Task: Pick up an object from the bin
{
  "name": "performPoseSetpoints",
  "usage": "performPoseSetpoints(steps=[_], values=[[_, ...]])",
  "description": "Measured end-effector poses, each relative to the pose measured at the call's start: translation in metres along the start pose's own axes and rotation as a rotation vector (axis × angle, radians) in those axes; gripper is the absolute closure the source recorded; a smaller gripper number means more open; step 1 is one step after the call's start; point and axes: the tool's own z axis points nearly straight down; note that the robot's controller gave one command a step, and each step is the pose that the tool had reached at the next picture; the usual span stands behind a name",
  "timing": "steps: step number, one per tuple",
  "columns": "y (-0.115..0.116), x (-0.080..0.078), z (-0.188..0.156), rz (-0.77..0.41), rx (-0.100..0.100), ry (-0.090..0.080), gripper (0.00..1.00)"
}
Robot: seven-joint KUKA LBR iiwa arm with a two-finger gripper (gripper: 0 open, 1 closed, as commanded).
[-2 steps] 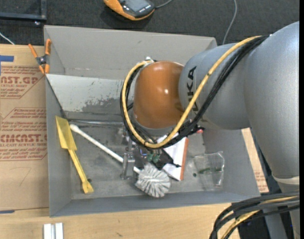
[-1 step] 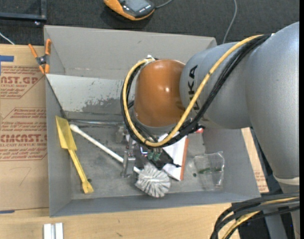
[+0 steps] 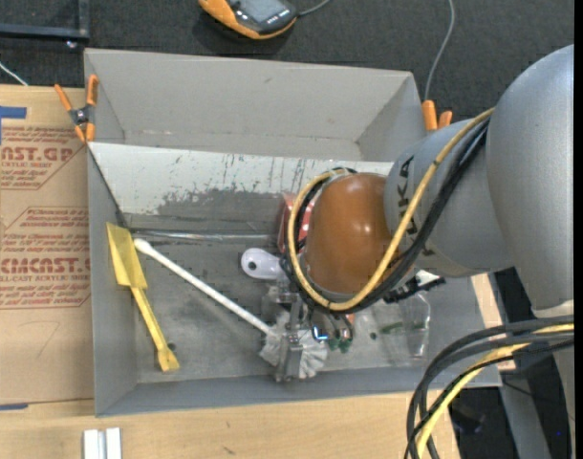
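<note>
Hand (image 3: 291, 350) low by the bin's (image 3: 244, 94) near wall, touching the bristle head of a white long-handled brush (image 3: 205, 290), clenched or released I cannot tell, yellow scraper (image 3: 139, 290) well left of it, clear plastic piece (image 3: 411, 328) just right

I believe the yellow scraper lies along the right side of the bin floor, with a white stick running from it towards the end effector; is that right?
Not quite: the camera view shows the yellow scraper on the left side of the bin floor, not the right. The white stick does run from it towards the end effector.
</note>
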Motion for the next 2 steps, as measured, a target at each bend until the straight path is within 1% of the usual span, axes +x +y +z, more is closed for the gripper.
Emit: performPoseSetpoints(steps=[1,2], values=[[0.0072,-0.0224,-0.0059,-0.045,-0.004,-0.018,1.00],[0.0072,-0.0224,-0.0059,-0.045,-0.004,-0.018,1.00]])
